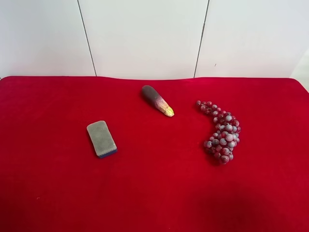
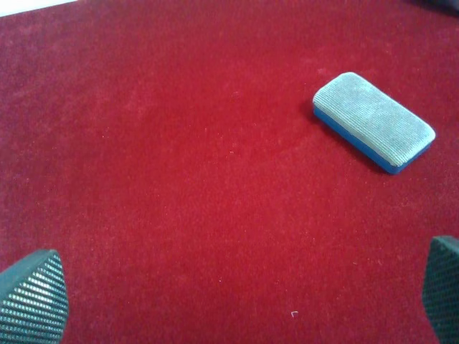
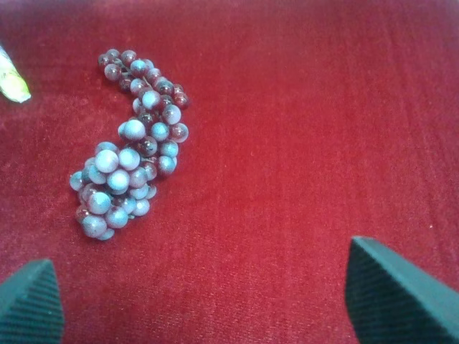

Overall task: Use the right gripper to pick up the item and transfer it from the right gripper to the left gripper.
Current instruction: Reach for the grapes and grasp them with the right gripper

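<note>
A red cloth-covered tabletop [image 1: 154, 193] carries a grey rectangular sponge [image 1: 102, 138] with a blue underside, lying flat, and, well apart from it and nearer the white panelled wall [image 1: 145, 34], a dark purple tapered piece [image 1: 157, 100] with a yellow tip.

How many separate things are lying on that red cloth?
3. A grey sponge lies at the exterior high view's left, a dark purple yellow-tipped piece near the middle toward the back, and a bunch of red and whitish grapes at the right. None seems hidden.

grapes [image 1: 223, 135]: glossy, smooth | tablecloth [image 1: 154, 193]: matt velvety nap | sponge [image 1: 101, 138]: rough woven top
</note>
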{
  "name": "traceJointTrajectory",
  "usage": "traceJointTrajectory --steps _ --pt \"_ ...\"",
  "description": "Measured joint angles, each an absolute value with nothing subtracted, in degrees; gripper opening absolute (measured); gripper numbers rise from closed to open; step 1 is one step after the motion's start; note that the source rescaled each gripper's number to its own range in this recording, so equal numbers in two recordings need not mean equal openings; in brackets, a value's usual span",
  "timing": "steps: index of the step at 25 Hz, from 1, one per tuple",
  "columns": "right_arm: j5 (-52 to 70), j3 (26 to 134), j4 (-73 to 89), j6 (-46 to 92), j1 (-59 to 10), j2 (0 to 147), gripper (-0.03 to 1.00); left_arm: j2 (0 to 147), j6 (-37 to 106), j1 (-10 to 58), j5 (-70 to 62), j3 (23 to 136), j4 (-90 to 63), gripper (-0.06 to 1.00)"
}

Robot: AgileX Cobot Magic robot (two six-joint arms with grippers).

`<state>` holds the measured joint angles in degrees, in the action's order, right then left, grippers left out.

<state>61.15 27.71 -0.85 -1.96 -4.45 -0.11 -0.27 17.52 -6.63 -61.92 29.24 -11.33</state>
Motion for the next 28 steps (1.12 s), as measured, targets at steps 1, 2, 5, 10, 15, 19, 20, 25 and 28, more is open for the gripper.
traceJointTrajectory --steps 1,2,5,10,15,19,20,25,28 --pt "61.2 27.7 -0.9 -2.0 -4.5 -0.1 0.76 -0.3 17.5 -6.6 -61.9 29.2 -11.3 1.0" --pt "61.2 27.7 -0.9 -2.0 -4.5 -0.1 0.76 -0.3 17.5 -6.6 -61.9 29.2 -11.3 1.0" --pt "61.2 27.7 -0.9 -2.0 -4.5 -0.1 0.76 -0.3 17.5 -6.6 -61.9 29.2 -11.3 1.0" --pt "61.2 27.7 -0.9 -2.0 -4.5 -0.1 0.76 -0.3 17.5 -6.6 -61.9 29.2 -11.3 1.0" --pt "60.5 27.7 -0.9 -2.0 -4.5 -0.1 0.76 -0.3 17.5 -6.6 -61.9 29.2 -11.3 1.0" --pt "60.4 27.7 -0.9 -2.0 -4.5 -0.1 0.76 -0.3 17.5 -6.6 -61.9 29.2 -11.3 1.0" --pt "60.4 27.7 -0.9 -2.0 -4.5 -0.1 0.76 -0.3 17.5 -6.6 -61.9 29.2 -11.3 1.0" --pt "60.4 27.7 -0.9 -2.0 -4.5 -0.1 0.76 -0.3 17.5 -6.6 -61.9 29.2 -11.3 1.0" --pt "60.3 27.7 -1.0 -2.0 -4.5 -0.1 0.76 -0.3 17.5 -6.6 -61.9 29.2 -11.3 1.0"
